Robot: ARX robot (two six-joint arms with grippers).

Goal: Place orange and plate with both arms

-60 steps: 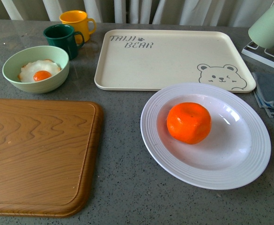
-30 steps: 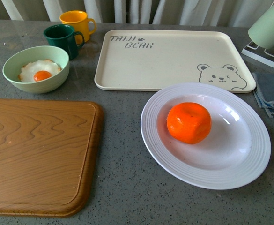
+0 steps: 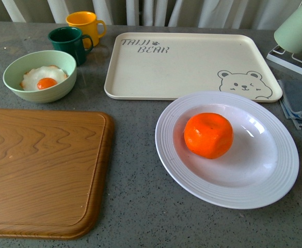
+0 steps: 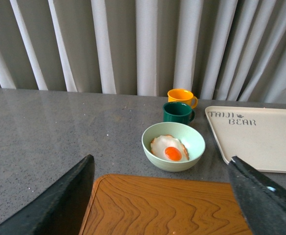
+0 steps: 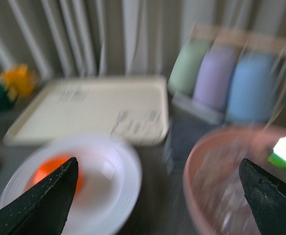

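The orange (image 3: 208, 135) sits inside the white ribbed plate (image 3: 274, 178) on the grey table at the right of the front view. Neither gripper shows in the front view. In the blurred right wrist view the plate (image 5: 113, 186) and the orange (image 5: 52, 171) lie below the open, empty right gripper (image 5: 157, 208). In the left wrist view the open, empty left gripper (image 4: 165, 200) hangs above the wooden board (image 4: 167, 205); orange and plate are out of that view.
A wooden cutting board (image 3: 40, 168) lies front left. A cream bear tray (image 3: 181, 64) lies behind the plate. A pale green bowl (image 3: 40, 76) with a fried egg, a green mug (image 3: 68, 42) and a yellow mug (image 3: 84, 24) stand back left. A pink bowl (image 5: 240, 181) and pastel cups (image 5: 221, 78) are at the right.
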